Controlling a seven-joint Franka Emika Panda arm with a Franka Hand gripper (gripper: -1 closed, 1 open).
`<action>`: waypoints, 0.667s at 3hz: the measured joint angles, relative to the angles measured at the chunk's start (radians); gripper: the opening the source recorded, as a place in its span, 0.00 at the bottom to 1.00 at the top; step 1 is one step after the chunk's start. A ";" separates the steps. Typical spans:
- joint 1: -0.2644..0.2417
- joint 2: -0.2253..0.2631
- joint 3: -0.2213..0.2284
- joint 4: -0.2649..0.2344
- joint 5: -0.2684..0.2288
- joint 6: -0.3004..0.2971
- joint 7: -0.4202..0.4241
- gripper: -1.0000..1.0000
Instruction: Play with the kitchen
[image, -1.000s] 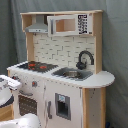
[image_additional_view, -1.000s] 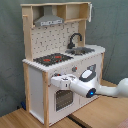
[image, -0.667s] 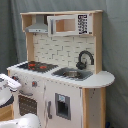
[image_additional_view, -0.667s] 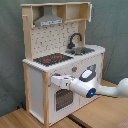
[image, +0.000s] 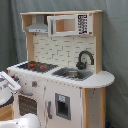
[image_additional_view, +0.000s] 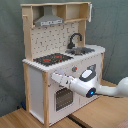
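Note:
The kitchen (image: 67, 82) is a tall white and light-wood toy unit with a black-red hob (image: 35, 65), a grey sink (image: 72, 74), a black tap (image: 84, 59), a hood (image: 37, 25) and a microwave shelf (image: 70, 24). In the second exterior view the kitchen (image_additional_view: 37, 82) stands left of centre, and my white arm (image_additional_view: 95, 89) reaches in from the second exterior view's right. My gripper (image_additional_view: 55, 77) sits close to the front panel, just above the oven door (image_additional_view: 62, 99) and below the hob (image_additional_view: 52, 59). At the first exterior view's left edge, part of the gripper (image: 14, 85) shows.
The kitchen stands on a wooden table (image_additional_view: 102, 112) before a grey curtain (image_additional_view: 112, 30). A cupboard door (image: 62, 106) with a dark panel is right of the oven door (image: 27, 105). Part of my arm (image: 22, 121) fills the first exterior view's lower left corner.

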 joint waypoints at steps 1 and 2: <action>0.000 0.001 0.000 -0.001 0.004 0.004 0.107 0.00; 0.000 0.009 0.000 -0.004 0.005 0.014 0.209 0.00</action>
